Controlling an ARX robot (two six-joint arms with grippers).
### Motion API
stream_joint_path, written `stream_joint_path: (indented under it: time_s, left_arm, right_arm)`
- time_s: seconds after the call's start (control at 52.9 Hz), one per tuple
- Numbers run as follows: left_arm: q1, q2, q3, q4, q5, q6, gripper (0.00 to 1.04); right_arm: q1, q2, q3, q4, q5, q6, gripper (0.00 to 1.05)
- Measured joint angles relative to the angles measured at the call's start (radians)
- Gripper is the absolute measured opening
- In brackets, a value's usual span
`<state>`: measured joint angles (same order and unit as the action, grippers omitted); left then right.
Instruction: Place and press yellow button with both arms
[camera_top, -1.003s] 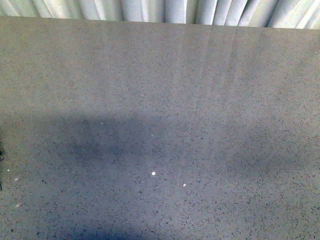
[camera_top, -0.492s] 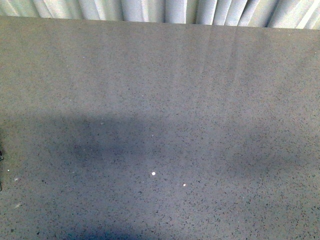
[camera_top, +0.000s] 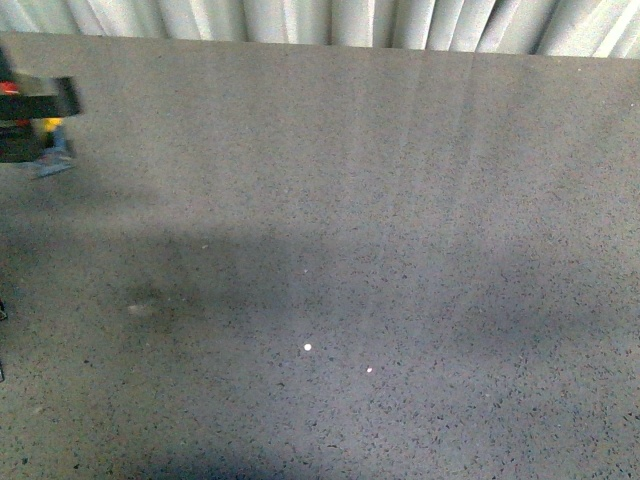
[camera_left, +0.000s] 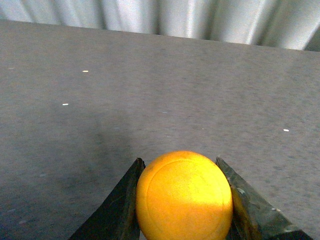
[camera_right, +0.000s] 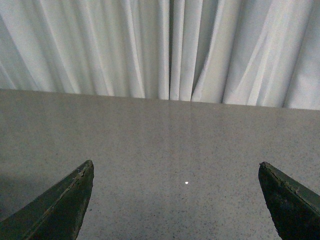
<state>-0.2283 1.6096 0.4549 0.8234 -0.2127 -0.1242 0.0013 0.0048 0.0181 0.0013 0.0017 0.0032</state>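
At the upper left edge of the front view, the left gripper (camera_top: 38, 112) is showing as a dark blur, carrying the yellow button (camera_top: 52, 124) low over the grey table (camera_top: 400, 250). The button is not touching the surface. In the left wrist view, two dark fingers (camera_left: 117, 210) are clamping the button's round cap from both sides. Further right, the speckled table is stretching towards the curtain (camera_top: 300, 20). The right gripper (camera_right: 175, 164) is out of the front view. Its own camera is showing its fingers spread wide, holding nothing. The button is looking small, light and rigid, but its smooth dome may be slipping easily. Gripping the collar or square base is probably steadier.
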Motion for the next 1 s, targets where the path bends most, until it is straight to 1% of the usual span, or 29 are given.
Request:
stream_joint_path:
  time_s: [0.019,0.113,0.17,0.265,0.359,0.53,0.927,0.946,1.003]
  left_arm:
    - [-0.014,0.013,0.008,0.002,-0.002,-0.005,0.34]
    - [-0.174,0.156,0.11,0.026,-0.037,-0.047,0.34]
    - [-0.236,0.217,0.156,0.035,-0.05,-0.053,0.34]
    - [-0.311,0.312,0.226,0.042,-0.05,-0.059,0.34]
    - [-0.358,0.388,0.28,0.031,-0.05,-0.062,0.34]
    - [-0.406,0.468,0.352,0.01,-0.044,-0.072,0.34]
    - [-0.439,0.537,0.377,0.001,-0.042,-0.082,0.34]
    - [-0.439,0.537,0.377,0.001,-0.042,-0.084,0.34]
    - [-0.44,0.537,0.377,0.001,-0.037,-0.084,0.41]
  right_arm:
    - [0.0,0.0,0.0,0.0,0.0,0.0,0.96]
    - [0.0,0.0,0.0,0.0,0.0,0.0,0.96]
    - [0.0,0.0,0.0,0.0,0.0,0.0,0.96]
    - [0.0,0.0,0.0,0.0,0.0,0.0,0.96]
    - [0.0,0.0,0.0,0.0,0.0,0.0,0.96]
    - [0.0,0.0,0.0,0.0,0.0,0.0,0.96]
    - [0.0,0.0,0.0,0.0,0.0,0.0,0.96]
    - [0.0,0.0,0.0,0.0,0.0,0.0,0.96]
    - [0.0,0.0,0.0,0.0,0.0,0.0,0.96]
